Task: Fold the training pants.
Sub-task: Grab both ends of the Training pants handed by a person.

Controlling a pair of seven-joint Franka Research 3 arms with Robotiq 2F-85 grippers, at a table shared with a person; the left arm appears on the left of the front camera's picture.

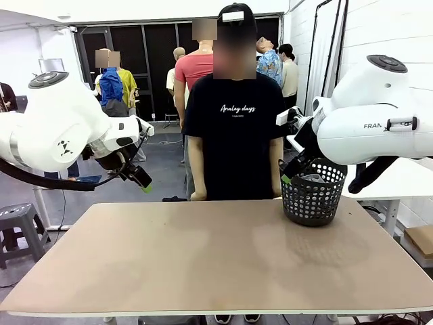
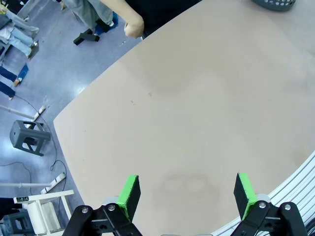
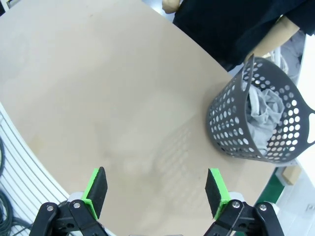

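Note:
The light grey training pants (image 3: 266, 115) lie bunched inside the black mesh basket (image 3: 231, 123); a bit of grey cloth (image 1: 314, 178) peeks over the basket rim (image 1: 312, 203) at the table's far right. My left gripper (image 2: 186, 191) hovers open high above the bare tan table (image 2: 197, 98), at the left in the front view (image 1: 143, 184). My right gripper (image 3: 156, 189) is open too, above the table and short of the basket, with its fingertip (image 1: 287, 179) just left of the basket.
A person in a black T-shirt (image 1: 233, 128) stands at the far edge, hands (image 2: 133, 27) hanging beside the table. A grey stool (image 1: 17, 227) stands on the floor to the left. A white table (image 1: 399, 179) lies behind the basket.

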